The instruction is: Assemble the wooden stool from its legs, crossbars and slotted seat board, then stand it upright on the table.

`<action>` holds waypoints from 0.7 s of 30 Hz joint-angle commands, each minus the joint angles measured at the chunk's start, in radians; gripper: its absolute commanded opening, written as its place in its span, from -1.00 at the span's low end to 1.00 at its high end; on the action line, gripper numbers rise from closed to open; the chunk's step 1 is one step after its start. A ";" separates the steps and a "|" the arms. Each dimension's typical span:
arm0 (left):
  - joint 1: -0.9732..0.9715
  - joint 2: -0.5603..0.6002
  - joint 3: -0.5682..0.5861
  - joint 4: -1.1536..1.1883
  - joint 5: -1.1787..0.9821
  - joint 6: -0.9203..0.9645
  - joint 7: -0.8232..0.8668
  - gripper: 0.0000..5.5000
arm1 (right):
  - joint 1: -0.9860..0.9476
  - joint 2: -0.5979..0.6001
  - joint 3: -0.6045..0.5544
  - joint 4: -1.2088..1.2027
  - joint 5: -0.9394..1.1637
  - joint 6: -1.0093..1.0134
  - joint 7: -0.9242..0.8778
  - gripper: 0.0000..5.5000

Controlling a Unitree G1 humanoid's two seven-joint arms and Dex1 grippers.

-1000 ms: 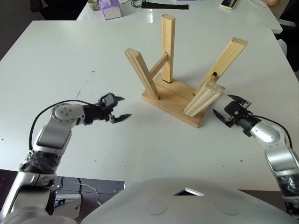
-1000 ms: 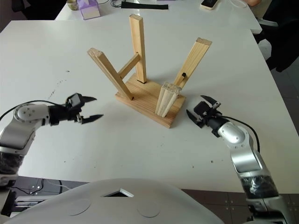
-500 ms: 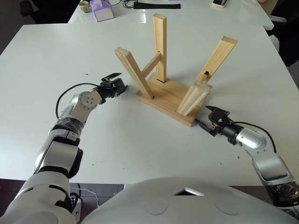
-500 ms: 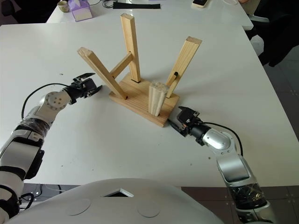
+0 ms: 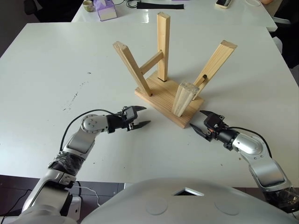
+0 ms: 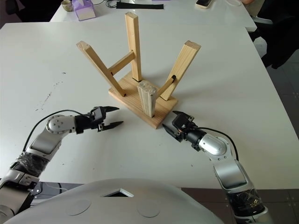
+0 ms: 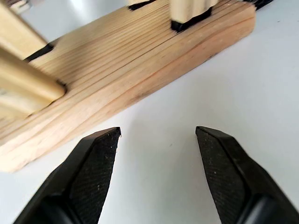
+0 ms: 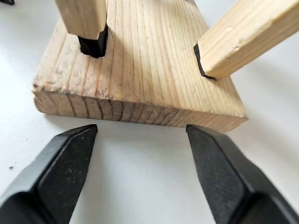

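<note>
The wooden stool lies upside down on the white table, its slotted seat board (image 5: 159, 100) flat and several legs pointing up: a tilted left leg (image 5: 131, 68), an upright back leg (image 5: 163, 46), a tilted right leg (image 5: 215, 63) and a short-looking front leg (image 5: 183, 99). A crossbar (image 5: 152, 62) joins the left and back legs. My left gripper (image 5: 140, 116) hovers open just off the board's front-left edge (image 7: 117, 70), holding nothing. At the board's front-right corner (image 8: 140, 70), my right gripper (image 5: 202, 122) is open too, fingertips facing the short right edge without touching it.
At the table's far edge stand a tissue box (image 5: 106, 9), a cup (image 5: 88, 5), a black strip (image 5: 161, 6) and a phone (image 5: 223, 3). Bare table spreads left of the stool and in front of it.
The head camera has shifted. My left gripper has come away from beside the tilted left leg to the board's front-left edge. My right gripper has moved in to the front-right corner.
</note>
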 commanded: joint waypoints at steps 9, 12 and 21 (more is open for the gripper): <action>-0.448 -0.129 0.056 0.764 0.303 -0.252 0.339 0.10 | 0.028 -0.051 -0.078 0.102 -0.030 -0.004 0.005 0.28; -0.533 -0.181 0.006 0.924 0.387 -0.389 0.376 0.10 | -0.003 -0.052 -0.053 0.107 -0.035 -0.008 0.021 0.28; -0.422 -0.157 -0.090 0.970 0.438 -0.700 0.189 0.10 | 0.007 -0.038 -0.014 0.088 -0.037 -0.002 0.015 0.28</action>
